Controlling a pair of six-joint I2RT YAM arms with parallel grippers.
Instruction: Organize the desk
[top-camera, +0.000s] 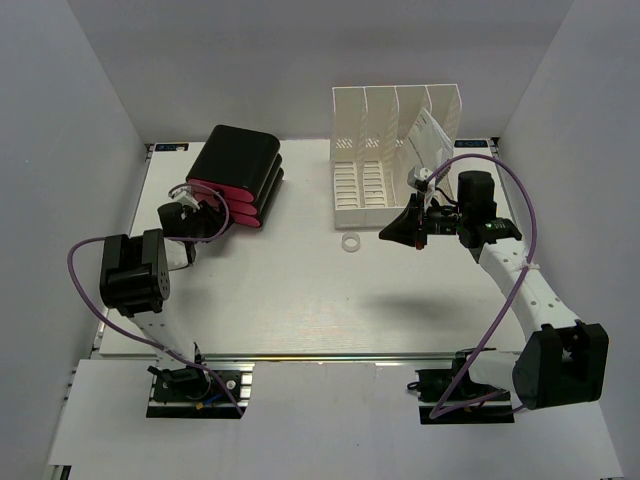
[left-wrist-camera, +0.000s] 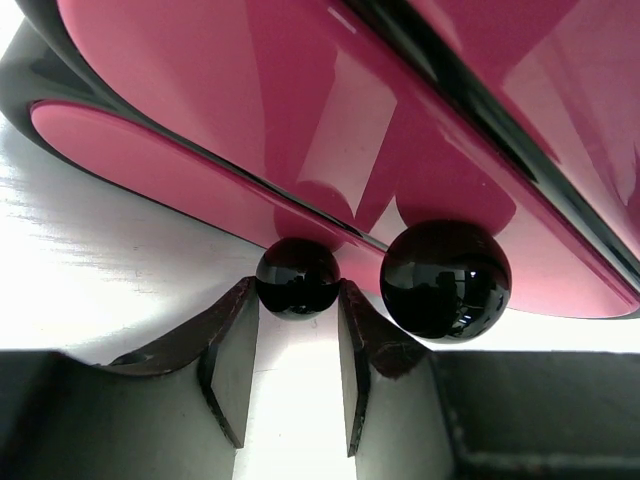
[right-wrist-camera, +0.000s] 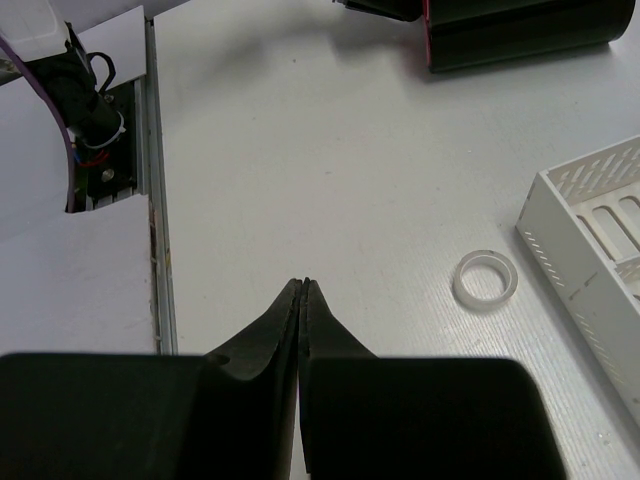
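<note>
Item: the desk (top-camera: 300, 290), a flat white rectangular top filling the middle of the top view, grey walls on three sides, silver metal rail (top-camera: 330, 355) along its lower edge. On it, upper left: glossy black and pink stack (top-camera: 235, 170) of flat, round-edged pieces. Upper right: white slotted file rack (top-camera: 385, 150), upright, with a sheet of paper (top-camera: 425, 135) leaning in its right-hand compartment. Centre, just below the rack: small clear ring (top-camera: 351, 243), lying flat, apart from the rack. Left gripper (top-camera: 205, 215) at the lower edge of the stack; jaws partly apart, tips either side of a small black ball (left-wrist-camera: 297, 278) under the pink surface, larger black ball (left-wrist-camera: 445, 278) just beside it on the right; grip on the ball cannot be told. Right gripper (top-camera: 385, 234) right of centre, near the rack front, fingers pressed together, nothing held.
</note>
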